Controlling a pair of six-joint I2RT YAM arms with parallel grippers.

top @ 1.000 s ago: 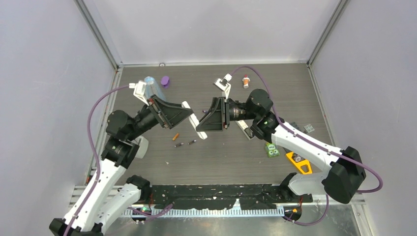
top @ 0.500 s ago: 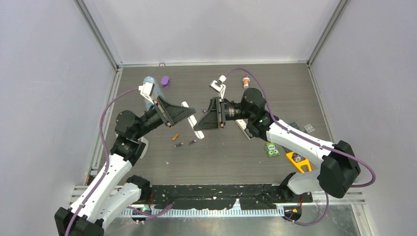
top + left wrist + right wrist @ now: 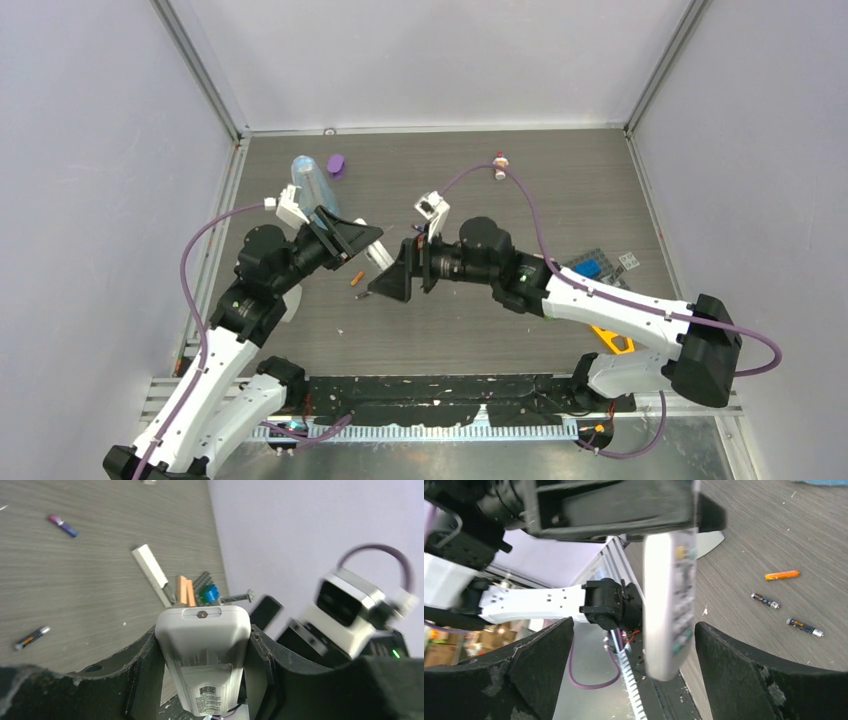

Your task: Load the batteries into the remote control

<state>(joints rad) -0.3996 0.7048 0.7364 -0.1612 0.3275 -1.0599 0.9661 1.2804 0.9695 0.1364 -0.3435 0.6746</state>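
Remote control (image 3: 202,650) is now in the left hand (image 3: 368,243), released by the right hand (image 3: 634,625)

A second ago the right hand carries it while the left stands wide; now the left hand's fingers clamp its long edges, label side toward that wrist's camera. The right hand's jaws are spread wide, with clear gaps on either side of the handset hanging between them above the tabletop (image 3: 450,340). The handover looks complete, which frees the right hand for the batteries (image 3: 781,574); these lie loose on the tabletop beneath, apart from both hands, none loaded yet
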